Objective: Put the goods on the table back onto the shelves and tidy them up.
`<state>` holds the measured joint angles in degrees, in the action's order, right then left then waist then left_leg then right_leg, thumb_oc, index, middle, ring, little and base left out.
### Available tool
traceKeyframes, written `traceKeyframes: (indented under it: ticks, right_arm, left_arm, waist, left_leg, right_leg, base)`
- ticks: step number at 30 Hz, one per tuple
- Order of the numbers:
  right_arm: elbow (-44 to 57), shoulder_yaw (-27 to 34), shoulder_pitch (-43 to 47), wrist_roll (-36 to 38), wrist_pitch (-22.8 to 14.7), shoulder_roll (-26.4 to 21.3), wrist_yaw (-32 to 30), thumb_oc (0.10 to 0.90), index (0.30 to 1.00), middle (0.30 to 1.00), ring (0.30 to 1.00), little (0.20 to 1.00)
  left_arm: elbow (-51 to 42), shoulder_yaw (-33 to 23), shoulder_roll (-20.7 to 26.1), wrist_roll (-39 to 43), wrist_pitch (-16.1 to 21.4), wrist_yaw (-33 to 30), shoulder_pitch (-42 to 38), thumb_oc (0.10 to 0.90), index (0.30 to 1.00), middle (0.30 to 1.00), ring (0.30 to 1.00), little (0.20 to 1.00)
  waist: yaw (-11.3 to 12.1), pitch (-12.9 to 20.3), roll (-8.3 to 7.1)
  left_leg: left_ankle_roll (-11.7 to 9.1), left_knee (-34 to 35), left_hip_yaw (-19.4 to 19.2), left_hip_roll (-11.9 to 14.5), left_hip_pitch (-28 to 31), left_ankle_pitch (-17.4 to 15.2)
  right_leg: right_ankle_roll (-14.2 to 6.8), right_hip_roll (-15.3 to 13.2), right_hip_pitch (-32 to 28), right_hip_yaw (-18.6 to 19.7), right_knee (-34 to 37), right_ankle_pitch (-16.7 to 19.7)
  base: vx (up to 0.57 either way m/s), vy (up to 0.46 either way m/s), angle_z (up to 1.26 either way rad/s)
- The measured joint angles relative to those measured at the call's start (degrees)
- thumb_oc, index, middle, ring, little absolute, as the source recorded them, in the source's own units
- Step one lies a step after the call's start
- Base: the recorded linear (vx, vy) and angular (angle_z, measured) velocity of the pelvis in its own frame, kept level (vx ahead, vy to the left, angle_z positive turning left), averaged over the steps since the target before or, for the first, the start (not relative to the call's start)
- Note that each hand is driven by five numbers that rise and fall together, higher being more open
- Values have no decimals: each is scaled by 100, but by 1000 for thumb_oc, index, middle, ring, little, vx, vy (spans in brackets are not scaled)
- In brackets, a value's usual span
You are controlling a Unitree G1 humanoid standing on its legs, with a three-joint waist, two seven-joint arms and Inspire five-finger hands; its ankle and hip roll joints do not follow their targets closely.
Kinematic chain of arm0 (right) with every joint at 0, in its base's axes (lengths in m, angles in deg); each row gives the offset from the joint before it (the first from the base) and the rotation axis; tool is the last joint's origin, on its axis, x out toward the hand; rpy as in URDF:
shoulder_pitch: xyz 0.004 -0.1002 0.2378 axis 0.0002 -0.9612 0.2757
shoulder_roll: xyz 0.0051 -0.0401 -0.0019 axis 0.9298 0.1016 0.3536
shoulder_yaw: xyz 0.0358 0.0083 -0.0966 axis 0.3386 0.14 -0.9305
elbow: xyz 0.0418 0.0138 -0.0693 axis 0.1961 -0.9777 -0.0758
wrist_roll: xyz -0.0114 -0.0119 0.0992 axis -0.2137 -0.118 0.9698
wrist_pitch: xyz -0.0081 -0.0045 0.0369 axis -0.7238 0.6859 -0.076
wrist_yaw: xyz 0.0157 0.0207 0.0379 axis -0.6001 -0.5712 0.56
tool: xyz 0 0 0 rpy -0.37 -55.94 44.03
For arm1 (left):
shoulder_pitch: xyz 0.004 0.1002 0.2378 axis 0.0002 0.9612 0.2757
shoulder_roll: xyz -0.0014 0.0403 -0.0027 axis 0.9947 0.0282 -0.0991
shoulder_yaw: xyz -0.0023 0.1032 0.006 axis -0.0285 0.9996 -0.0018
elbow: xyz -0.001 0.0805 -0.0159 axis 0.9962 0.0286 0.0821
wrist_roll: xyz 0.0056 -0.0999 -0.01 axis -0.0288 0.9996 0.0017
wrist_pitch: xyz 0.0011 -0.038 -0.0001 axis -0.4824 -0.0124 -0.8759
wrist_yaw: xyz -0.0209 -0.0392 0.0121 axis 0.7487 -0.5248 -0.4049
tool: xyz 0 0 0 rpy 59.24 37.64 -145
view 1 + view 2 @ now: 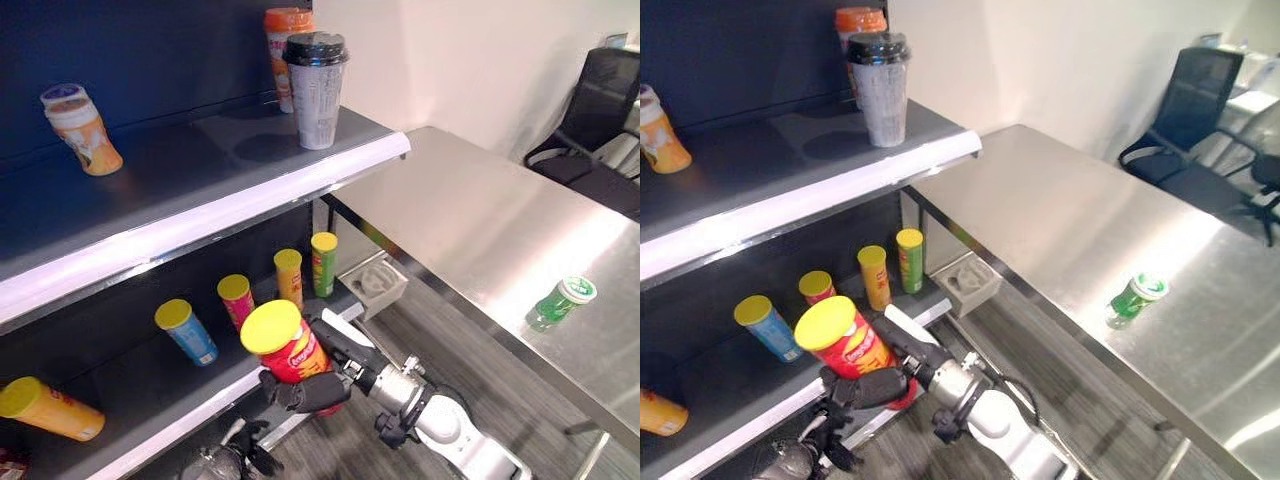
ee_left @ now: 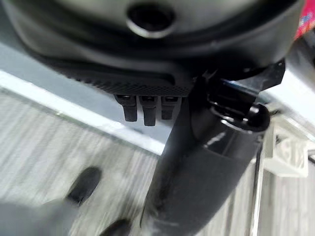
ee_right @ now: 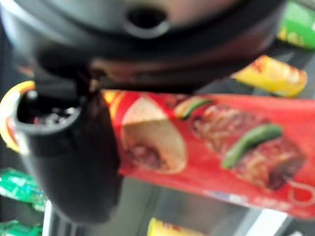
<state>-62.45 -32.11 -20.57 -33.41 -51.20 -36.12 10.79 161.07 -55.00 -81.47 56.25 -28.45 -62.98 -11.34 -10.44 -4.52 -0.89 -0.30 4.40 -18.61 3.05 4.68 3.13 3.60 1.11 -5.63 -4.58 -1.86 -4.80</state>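
Right hand (image 1: 305, 388) clamped round red can (image 1: 290, 350), tilted, just off lower shelf (image 1: 170, 425) front edge. Left hand (image 2: 147, 105) idle, fingers relaxed. Advice: upright can, set beside blue can (image 1: 188, 332), clear of edge

Both head views looked down from above at the same scene, a little apart from each other; each took in the upper shelf (image 1: 200, 190) on the left, the lower shelf (image 1: 150, 400) beneath it and the steel table (image 1: 1120, 230) on the right; the right wrist view sat very close behind the right hand (image 3: 69, 162), facing along it at a red can (image 3: 211, 147); the left wrist view looked down past the left hand (image 2: 142, 105) at the floor (image 2: 44, 147).
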Motion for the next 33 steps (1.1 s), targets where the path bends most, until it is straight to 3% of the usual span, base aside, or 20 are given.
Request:
traceKeyframes:
  ticks: [4, 6, 8, 9, 10, 11, 12, 13, 14, 15, 16, 17, 18, 19, 20, 24, 26, 29, 32, 33]
  right_arm:
    - [-203, 151, 11, -90, -46, -121, -163, 400, 300, 300, 300, 300]
    - [-396, 287, 70, -257, -47, -151, -224, 400, 300, 300, 300, 300]
    - [-516, 420, 86, -343, -53, -121, -221, 400, 300, 300, 300, 300]
    - [-632, 498, 89, -400, -56, -104, -234, 400, 300, 300, 300, 300]
    - [-680, 574, 94, -461, -27, -133, -235, 400, 300, 300, 300, 300]
    - [-699, 744, 81, -571, -23, -190, -234, 400, 300, 300, 300, 300]
    - [-709, 843, 76, -652, -25, -190, -239, 400, 300, 300, 300, 300]
    - [-749, 903, 80, -663, -27, -203, -262, 400, 300, 300, 300, 300]
    - [-787, 1019, 0, -731, -40, -227, -290, 400, 300, 300, 300, 300]
    - [-890, 1080, -60, -776, -42, -163, -323, 400, 300, 300, 300, 300]
    - [-1107, 1068, -199, -987, -40, -109, -418, 400, 300, 300, 300, 300]
    - [-1104, 1003, -231, -1043, -42, -73, -412, 400, 300, 300, 300, 300]
    - [-1102, 832, -247, -1226, -59, 295, -391, 400, 300, 300, 300, 300]
    - [-1121, 802, -309, -1299, -66, 439, -394, 400, 300, 300, 300, 300]
    - [-1302, 849, -441, -1368, -138, 761, -505, 400, 300, 300, 300, 300]
    - [-1692, 985, -458, -1554, -139, 662, -775, 400, 300, 300, 300, 300]
    - [-1972, 1184, -462, -1711, -134, 606, -908, 400, 300, 300, 300, 300]
    - [-2106, 1217, -436, -1831, -179, 639, -1054, 400, 300, 300, 300, 300]
    - [-2938, 1141, -63, -1855, -238, 994, -1142, 400, 300, 300, 300, 300]
    - [-3168, 1033, 31, -1861, -240, 1022, -1203, 400, 300, 300, 300, 300]
  left_arm:
    - [-150, -4, -268, -14, 28, 18, 176, 800, 900, 900, 900, 900]
    - [-370, 36, -293, -81, 117, 2, 261, 800, 900, 900, 900, 900]
    - [-363, 108, -297, -223, 115, 4, 172, 800, 900, 900, 900, 900]
    - [-367, 119, -314, -255, 120, 17, 158, 800, 900, 900, 900, 900]
    - [-361, 172, -327, -289, 120, 5, 113, 800, 900, 900, 900, 900]
    - [-367, 241, -353, -377, 122, 12, 18, 800, 900, 900, 900, 900]
    - [-376, 240, -384, -450, 122, 13, -29, 800, 900, 900, 900, 900]
    - [-417, 234, -415, -450, 124, 15, -36, 800, 900, 900, 900, 900]
    - [-440, 309, -484, -451, 122, 5, -51, 800, 900, 900, 900, 900]
    - [-463, 298, -516, -460, 125, 6, -48, 800, 900, 900, 900, 900]
    - [-473, 395, -564, -546, 127, 14, -126, 800, 900, 900, 900, 900]
    - [-470, 429, -522, -562, 127, 8, -129, 800, 900, 900, 900, 900]
    - [-462, 499, -233, -602, 117, -19, -128, 800, 900, 900, 900, 900]
    - [-438, 503, -190, -678, 104, -1, -109, 800, 900, 900, 900, 900]
    - [-492, 385, -180, -674, 134, -14, 79, 800, 900, 900, 900, 900]
    - [-495, 127, -270, -637, 129, -4, 197, 800, 900, 900, 900, 900]
    - [-523, -87, -240, -424, 128, -19, 267, 800, 900, 900, 900, 900]
    - [-421, -226, -218, -388, 129, -46, 277, 800, 900, 900, 900, 900]
    - [-515, -283, -136, -384, 121, -136, 239, 800, 900, 900, 900, 900]
    - [-570, -274, -177, -384, 121, -135, 237, 800, 900, 900, 900, 900]
  waist:
    - [-129, -46, -120]
    - [-164, -61, -55]
    - [-287, -110, 25]
    - [-351, -104, 81]
    - [-375, -140, 146]
    - [-463, -234, 317]
    - [-519, -297, 447]
    - [-599, -314, 542]
    - [-645, -290, 639]
    - [-656, -283, 668]
    - [-641, -268, 714]
    - [-581, -278, 739]
    - [-501, -311, 376]
    - [-569, -323, 341]
    - [-447, -329, 350]
    - [-427, -357, 328]
    - [-260, -396, 254]
    - [-167, -387, 239]
    - [17, -381, 245]
    - [34, -367, 277]
  left_leg:
    - [-199, -36, -117, 482, 53, 130]
    - [-477, -35, -303, 792, 66, 308]
    - [-593, -222, -476, 1035, 108, 368]
    - [-594, -302, -785, 1186, 168, 373]
    - [-607, -344, -762, 1319, 269, 378]
    - [-701, -569, -700, 1568, 431, 443]
    - [-778, -624, -576, 1590, 487, 562]
    - [-675, -644, -519, 1579, 539, 1014]
    - [-758, -608, -419, 1512, 619, 1116]
    - [-894, -437, -397, 1355, 719, 942]
    - [-671, 80, -497, 918, 993, 615]
    - [-591, 75, -399, 882, 979, 440]
    - [-610, 77, -406, 569, 975, 262]
    - [-643, 77, -408, 482, 971, 198]
    - [-642, 74, -628, 286, 1010, 165]
    - [-641, 75, -597, 248, 1001, -114]
    - [-635, 75, -592, 249, 1036, -120]
    - [-647, 76, -473, 323, 1016, -132]
    - [-756, 80, -343, 499, 878, -207]
    - [-766, 80, -260, 532, 800, -200]
  right_leg:
    - [-68, -297, -135, -404, 155, 62]
    - [-160, -456, -184, -668, 242, 99]
    - [-221, -632, -185, -896, 233, 138]
    - [-224, -749, -189, -967, 214, 142]
    - [-237, -836, -182, -940, 153, 148]
    - [-251, -1001, -165, -927, -6, 157]
    - [-267, -1058, -153, -922, -120, 155]
    - [-337, -1156, -152, -937, -202, 127]
    - [-598, -1341, -126, -948, -276, 161]
    - [-647, -1480, -164, -973, -331, 182]
    - [-840, -1963, 231, -1063, -962, 111]
    - [-957, -1950, 324, -1036, -794, 54]
    - [-1023, -2107, 488, -890, -386, 596]
    - [-1269, -2218, 492, -847, -406, 716]
    - [-1271, -2315, 584, -838, -375, 920]
    - [-1292, -2356, 458, -917, -296, 1028]
    - [-1173, -2346, 389, -906, -201, 1124]
    - [-1182, -2278, 247, -936, 32, 1123]
    - [-1553, -2068, 230, -955, 320, 1162]
    - [-1565, -2039, 231, -1029, 353, 1169]
  base:
    - [-153, 171, 45]
    - [-193, 356, 66]
    - [-96, 285, 57]
    - [-100, 366, 61]
    - [-93, 359, 57]
    - [-121, 485, 42]
    - [-92, 352, 46]
    - [-103, 326, 32]
    - [-86, 215, 32]
    - [-188, 460, 44]
    - [-181, 451, 35]
    - [-198, 462, 12]
    - [-159, 337, -2]
    - [-145, 290, -32]
    - [-135, 229, -24]
    - [-59, 142, 9]
    - [46, -1, 10]
    - [54, -64, 5]
    - [43, -19, 1]
    - [43, -4, 27]
